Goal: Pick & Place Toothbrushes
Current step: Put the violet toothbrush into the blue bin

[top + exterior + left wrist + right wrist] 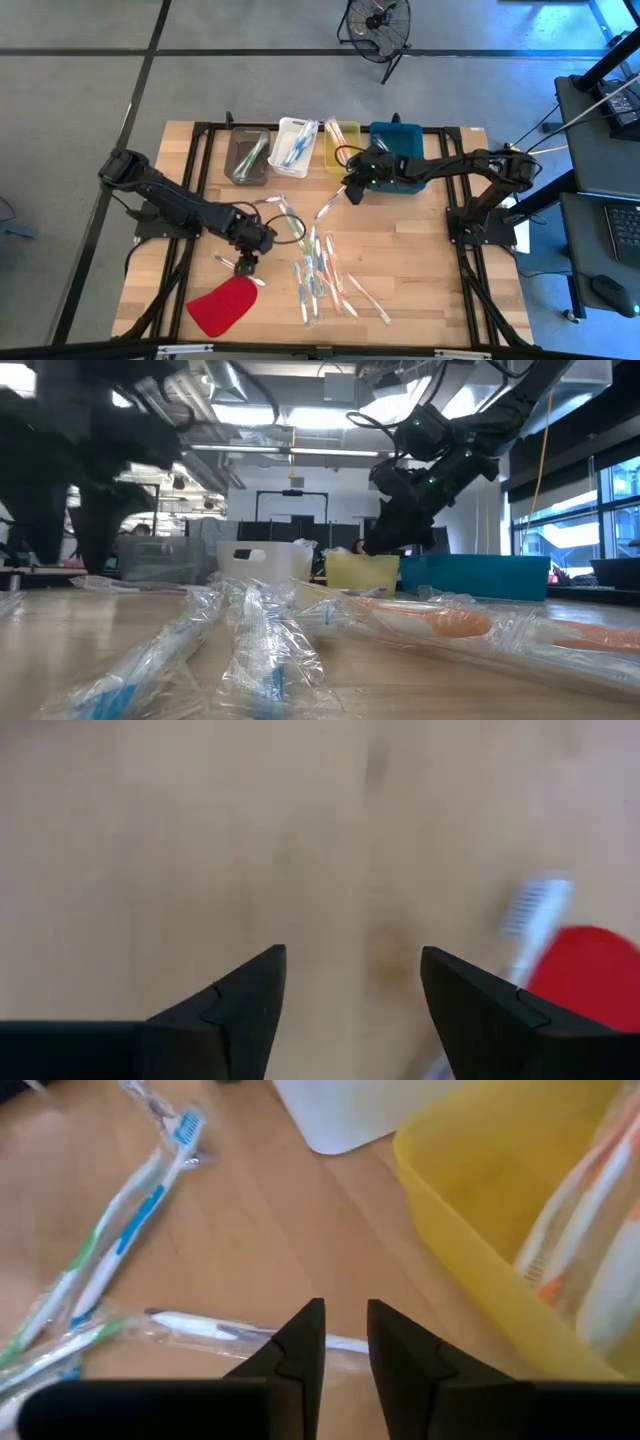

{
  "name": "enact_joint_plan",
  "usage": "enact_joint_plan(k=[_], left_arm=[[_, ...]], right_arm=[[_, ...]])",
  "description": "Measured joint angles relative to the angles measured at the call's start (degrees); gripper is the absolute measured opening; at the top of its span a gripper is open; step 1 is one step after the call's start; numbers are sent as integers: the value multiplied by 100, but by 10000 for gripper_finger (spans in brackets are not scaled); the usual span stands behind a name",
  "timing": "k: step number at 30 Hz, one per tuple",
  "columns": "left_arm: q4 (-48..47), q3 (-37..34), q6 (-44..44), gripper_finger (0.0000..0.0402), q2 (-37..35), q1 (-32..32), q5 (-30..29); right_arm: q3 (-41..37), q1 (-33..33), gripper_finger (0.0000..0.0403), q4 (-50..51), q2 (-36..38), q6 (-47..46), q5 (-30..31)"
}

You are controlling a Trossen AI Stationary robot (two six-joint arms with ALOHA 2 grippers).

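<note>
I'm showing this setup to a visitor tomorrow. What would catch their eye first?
Probably the wrapped toothbrushes strewn over the middle of the wooden table, with a flat red piece at its front left. Next, the row of bins at the back: grey, white, yellow and blue.

Four bins (pixel 298 145) stand behind the scattered toothbrushes (pixel 315 275); some apparently lie inside them.

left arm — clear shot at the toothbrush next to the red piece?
Probably yes. The left gripper is open over bare wood, and the toothbrush lies just beside it at the edge of the red piece. Nothing sits between them; a small sideways shift should line it up.
</note>
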State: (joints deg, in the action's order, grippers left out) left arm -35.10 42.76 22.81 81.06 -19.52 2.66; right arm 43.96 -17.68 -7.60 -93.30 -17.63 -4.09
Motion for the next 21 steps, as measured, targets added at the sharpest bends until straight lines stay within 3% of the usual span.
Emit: enact_joint_plan(k=[11,21], left_arm=[[46,223,653,228,0,-1047,6],[213,148,889,228,16,-1385,-270]], right_arm=[[-4,374,59,-413,0,-136,9],[-4,469,48,-487,0,-194,19]])
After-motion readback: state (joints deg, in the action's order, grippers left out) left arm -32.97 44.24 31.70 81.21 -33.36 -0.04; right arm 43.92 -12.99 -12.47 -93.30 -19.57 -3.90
